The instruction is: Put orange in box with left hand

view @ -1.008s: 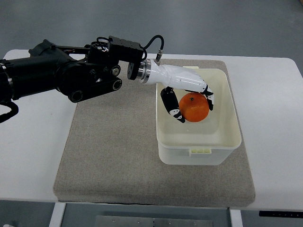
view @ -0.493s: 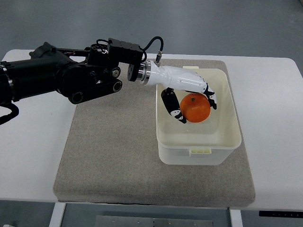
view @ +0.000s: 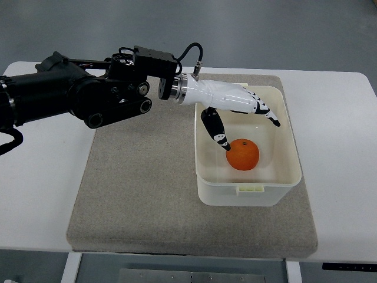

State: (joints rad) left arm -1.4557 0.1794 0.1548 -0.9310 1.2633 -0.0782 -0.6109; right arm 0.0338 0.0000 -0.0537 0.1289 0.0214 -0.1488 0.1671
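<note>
Orange (view: 242, 154) lay on the floor of the cream plastic box (view: 247, 190), toward its near side and free of any grip. Over it, the left hand (view: 235, 109) hung above the box's far half, white shell with black finger joints. Its fingers (view: 266, 113) were spread out flat and pointed right, holding nothing. Thumb (view: 216, 131) angled down into the box, and its tip sat just beside the orange's left edge; whether it touched the fruit could not be told from this height. Behind the hand, the black left arm (view: 76, 94) reached in from the left edge, a cable looping over the silver wrist ring (view: 181, 89). Box stood on the right part of a grey felt mat (view: 135, 194), a small tab on its near rim. Mat covered most of the white table (view: 41, 194). Right arm did not show anywhere in the view.
</note>
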